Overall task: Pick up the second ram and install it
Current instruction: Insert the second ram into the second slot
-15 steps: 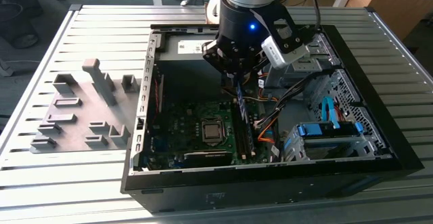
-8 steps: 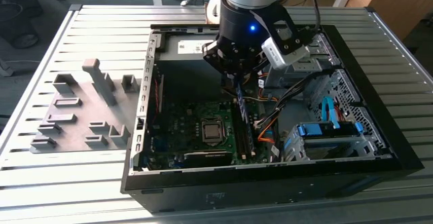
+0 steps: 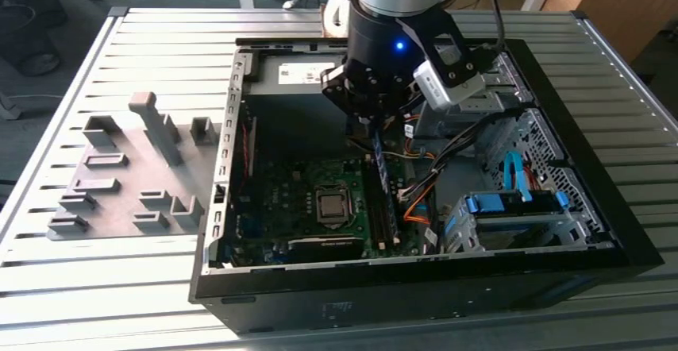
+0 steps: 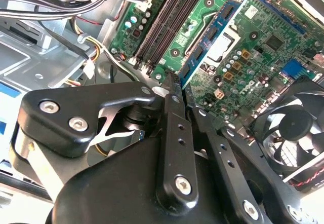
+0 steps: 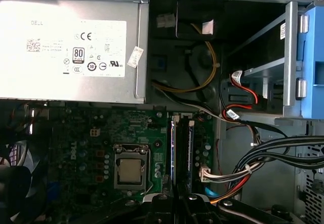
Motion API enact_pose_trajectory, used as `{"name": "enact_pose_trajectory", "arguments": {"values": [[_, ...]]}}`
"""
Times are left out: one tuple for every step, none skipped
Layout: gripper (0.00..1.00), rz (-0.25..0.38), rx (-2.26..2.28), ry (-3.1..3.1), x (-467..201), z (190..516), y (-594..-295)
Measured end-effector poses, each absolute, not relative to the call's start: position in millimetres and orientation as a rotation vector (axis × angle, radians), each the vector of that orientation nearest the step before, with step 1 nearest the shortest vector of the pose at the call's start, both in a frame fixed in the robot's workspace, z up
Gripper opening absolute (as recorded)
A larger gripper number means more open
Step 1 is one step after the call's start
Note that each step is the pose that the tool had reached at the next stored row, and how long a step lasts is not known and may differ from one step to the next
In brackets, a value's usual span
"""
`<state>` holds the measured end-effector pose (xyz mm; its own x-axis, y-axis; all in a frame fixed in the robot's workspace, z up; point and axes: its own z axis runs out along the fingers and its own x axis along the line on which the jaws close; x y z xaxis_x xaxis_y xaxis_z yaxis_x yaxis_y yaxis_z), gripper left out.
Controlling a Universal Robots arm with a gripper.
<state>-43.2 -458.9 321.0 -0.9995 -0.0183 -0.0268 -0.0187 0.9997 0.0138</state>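
The open PC case [image 3: 228, 232] lies flat on the slatted table [image 3: 138, 287], w/ the green motherboard [image 3: 291, 200] in its floor, CPU socket [image 3: 333, 205] near the middle, silver power supply [image 5: 71, 51] at the far wall, and a drive cage w/ blue trim [image 3: 514, 208] plus bundled cables [image 3: 424, 184] on the exterior view's right. Beside the case, on the exterior view's left, sits a grey tray w/ upright blocks [image 3: 127, 176]. The gripper [image 3: 373, 121] hangs inside the case, right over the memory slots [image 5: 182, 150], fingers [image 4: 174, 133] pinched closed on the second ram [image 3: 383, 172]. The stick juts out sideways from the fingertips, thin edge up, one end between the fingers; long axis lies along the slots, from the power supply side toward the case's near wall. It's held above the slot, not touching it.
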Motion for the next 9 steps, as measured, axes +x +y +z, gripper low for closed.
{"name": "enact_pose_trajectory", "arguments": {"values": [[0.14, 0.022, -0.028, 3.115, -43.1, 320.6, -458.9], [0.14, 0.022, -0.027, 3.115, -43.1, 320.1, -458.9], [0.14, 0.022, -0.027, 3.115, -43.0, 319.5, -458.9], [0.14, 0.022, -0.026, 3.115, -43.0, 319.0, -458.9], [0.14, 0.022, -0.026, 3.115, -43.0, 318.5, -458.9], [0.14, 0.022, -0.026, 3.115, -43.0, 317.9, -458.9], [0.14, 0.022, -0.025, 3.115, -43.0, 317.4, -458.9], [0.14, 0.022, -0.025, 3.115, -43.0, 316.9, -458.9], [0.14, 0.022, -0.024, 3.115, -43.0, 316.5, -458.9]]}}
